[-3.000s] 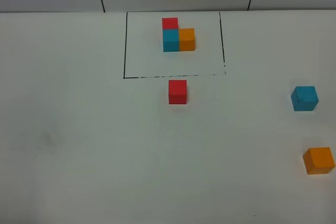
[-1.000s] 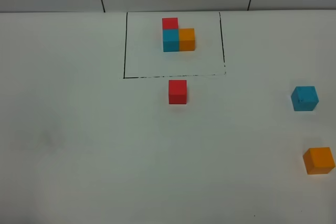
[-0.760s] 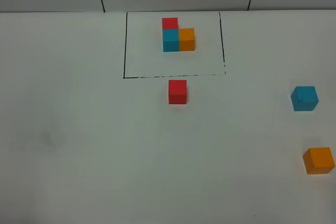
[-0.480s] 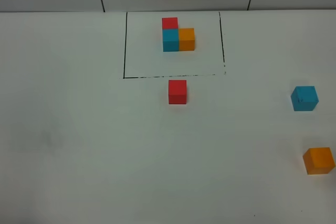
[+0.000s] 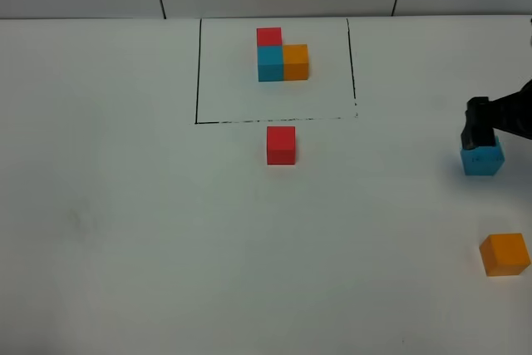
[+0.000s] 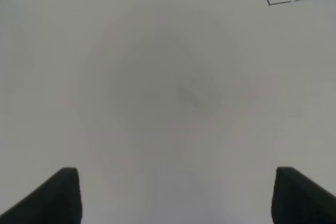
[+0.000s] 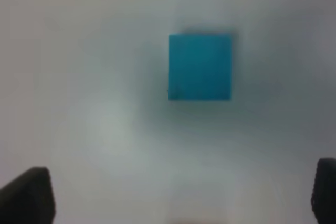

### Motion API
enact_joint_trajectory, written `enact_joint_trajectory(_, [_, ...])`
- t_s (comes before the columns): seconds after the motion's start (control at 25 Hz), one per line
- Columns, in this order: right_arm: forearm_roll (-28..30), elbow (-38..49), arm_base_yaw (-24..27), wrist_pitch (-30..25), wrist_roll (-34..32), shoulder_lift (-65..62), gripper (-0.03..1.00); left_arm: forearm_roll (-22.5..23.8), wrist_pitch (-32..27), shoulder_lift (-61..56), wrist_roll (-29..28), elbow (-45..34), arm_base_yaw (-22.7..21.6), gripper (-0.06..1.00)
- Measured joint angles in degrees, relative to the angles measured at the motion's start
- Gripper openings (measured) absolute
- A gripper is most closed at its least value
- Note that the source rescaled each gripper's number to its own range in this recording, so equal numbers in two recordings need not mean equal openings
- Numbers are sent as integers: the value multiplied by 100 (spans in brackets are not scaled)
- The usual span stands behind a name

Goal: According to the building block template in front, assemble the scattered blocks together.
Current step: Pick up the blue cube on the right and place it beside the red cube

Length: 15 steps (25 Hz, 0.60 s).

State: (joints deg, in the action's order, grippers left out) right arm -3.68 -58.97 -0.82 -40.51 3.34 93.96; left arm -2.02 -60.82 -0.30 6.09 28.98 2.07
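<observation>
Right gripper newly arrived over cyan block, jaws wide, empty.
Nothing assembled yet: red block, orange block and cyan lie well apart; left gripper open, idle.

1. Template cluster sits inside drawn frame, far side of table.
2. Centre cube lies just in front of frame.
3. Rear right cube lies behind front right cube, well apart.
4. Right gripper hangs close by rear right cube.
</observation>
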Motion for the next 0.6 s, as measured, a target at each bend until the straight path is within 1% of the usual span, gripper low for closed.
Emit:
enact_joint_trajectory(0.24, [-12,-157,0,432,55,935,100,0,0,0,0,0,0,68])
enact_joint_trajectory(0.36, [-6,-254,12,558,66,1190,96,0,0,0,0,0,0,68])
enact_joint_trajectory(0.48, [44,-314,30,601,86,1340,87,0,0,0,0,0,0,68])
enact_joint_trajectory(0.6, [75,-314,35,613,93,1430,69,0,0,0,0,0,0,68])
